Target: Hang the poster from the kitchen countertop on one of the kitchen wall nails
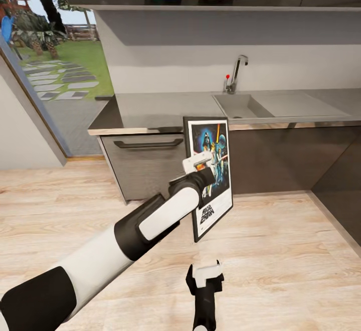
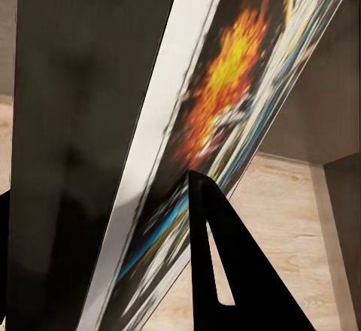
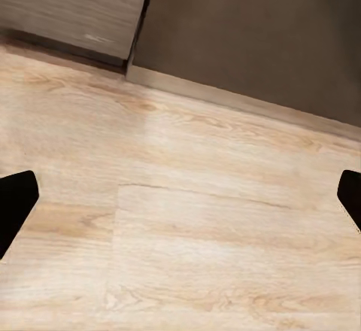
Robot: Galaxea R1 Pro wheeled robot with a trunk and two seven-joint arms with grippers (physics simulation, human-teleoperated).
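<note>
Kitchen cabinets in dark brown run under the grey kitchen countertop (image 1: 165,108), the landmark for all else; below its front edge, off the slab and over the wood floor, the poster (image 1: 210,170) hangs upright, slightly tilted; it looks a thin, stiff, light panel with a slick face, best pinched at a frame edge; the left gripper (image 1: 198,163) is closed on its left edge, one finger (image 2: 226,271) against the print; the right gripper (image 1: 205,273), lower still, gapes wide, holding nothing.

Left arm (image 1: 150,223) raised, right arm (image 1: 204,291) low
</note>
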